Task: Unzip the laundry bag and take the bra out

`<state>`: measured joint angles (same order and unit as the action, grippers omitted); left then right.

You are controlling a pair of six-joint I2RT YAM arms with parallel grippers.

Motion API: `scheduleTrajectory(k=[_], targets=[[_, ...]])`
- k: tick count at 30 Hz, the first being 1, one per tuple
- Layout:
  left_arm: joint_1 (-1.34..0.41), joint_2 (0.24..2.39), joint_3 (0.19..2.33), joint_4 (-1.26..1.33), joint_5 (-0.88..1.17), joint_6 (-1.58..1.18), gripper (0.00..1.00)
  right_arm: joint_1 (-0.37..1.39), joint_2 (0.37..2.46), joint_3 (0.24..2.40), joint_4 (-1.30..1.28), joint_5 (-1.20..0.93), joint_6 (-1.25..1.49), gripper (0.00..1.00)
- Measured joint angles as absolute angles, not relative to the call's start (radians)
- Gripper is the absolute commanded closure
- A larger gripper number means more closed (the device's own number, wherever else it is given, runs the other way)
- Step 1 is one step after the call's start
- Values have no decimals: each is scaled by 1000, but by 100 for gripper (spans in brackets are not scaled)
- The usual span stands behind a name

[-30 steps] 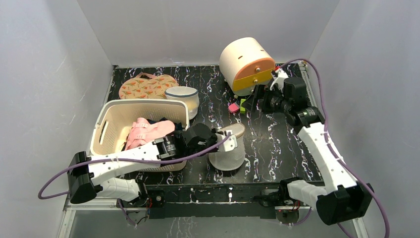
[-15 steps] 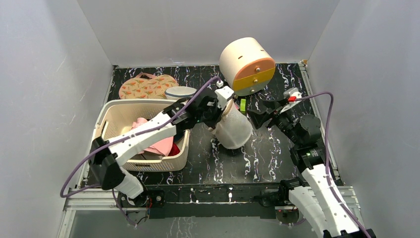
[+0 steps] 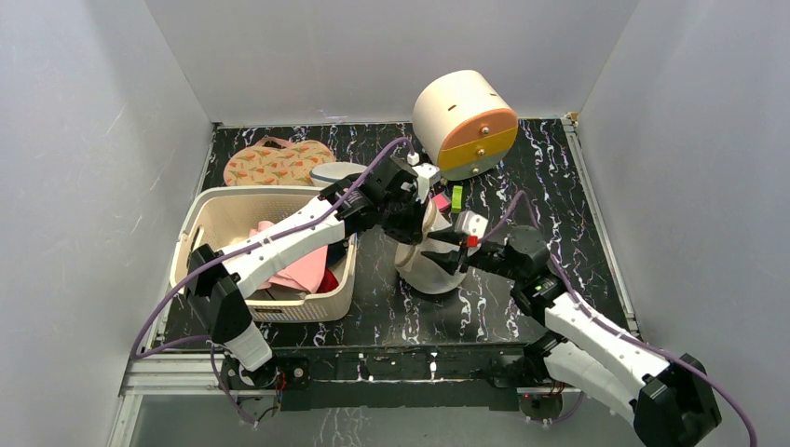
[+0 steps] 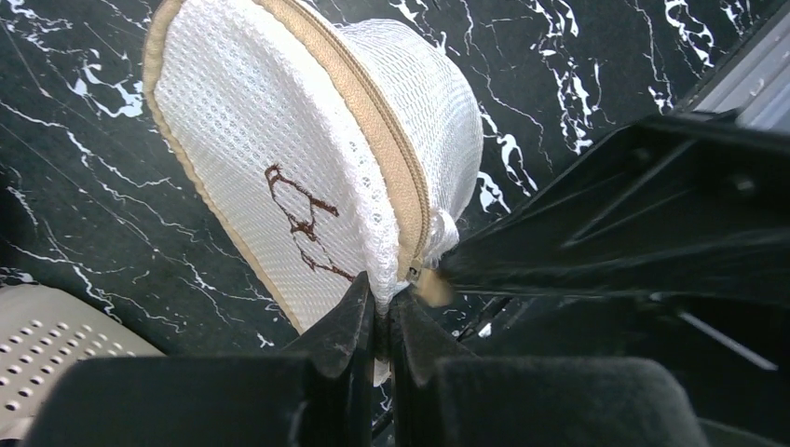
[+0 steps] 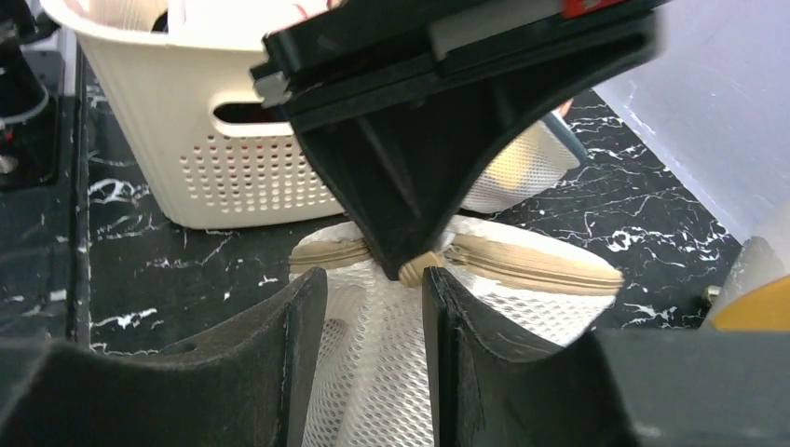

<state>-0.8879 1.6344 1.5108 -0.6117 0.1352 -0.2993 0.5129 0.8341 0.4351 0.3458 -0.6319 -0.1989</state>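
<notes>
The laundry bag (image 3: 430, 264), a cream-white mesh cylinder with a tan zip, hangs tilted over the middle of the table. Its flat top with the dark bra drawing (image 4: 303, 219) faces the left wrist camera. My left gripper (image 3: 422, 222) is shut on the mesh rim right beside the zip (image 4: 382, 300). My right gripper (image 3: 447, 248) comes in from the right, its jaws (image 5: 373, 276) apart with the bag's mesh wall between them. The tan zip pull (image 5: 418, 269) sits at the tip of its right finger. The bra itself is hidden.
A cream perforated basket (image 3: 207, 216) with pink clothes stands at the left. Behind it lie a floral orange pouch (image 3: 278, 160) and a white tub with dark rim (image 3: 333, 172). A cream and orange drum (image 3: 464, 119) sits at the back, with small pink and green blocks (image 3: 456, 197) before it.
My left gripper moved the bag slightly back over the middle of the table. My right arm swung in from the back right to the bag, its jaws narrowing.
</notes>
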Motion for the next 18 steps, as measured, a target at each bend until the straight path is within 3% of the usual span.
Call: scheduleTrajectory(k=[8, 12, 18], targets=[[-878, 1634, 1511, -619, 148, -318, 100, 628, 884, 390, 393, -520, -369, 65], [-873, 1634, 1511, -619, 152, -319, 100, 663, 884, 371, 427, -451, -395, 55], [-872, 1634, 1510, -619, 168, -319, 100, 680, 871, 351, 474, -376, -395, 54]])
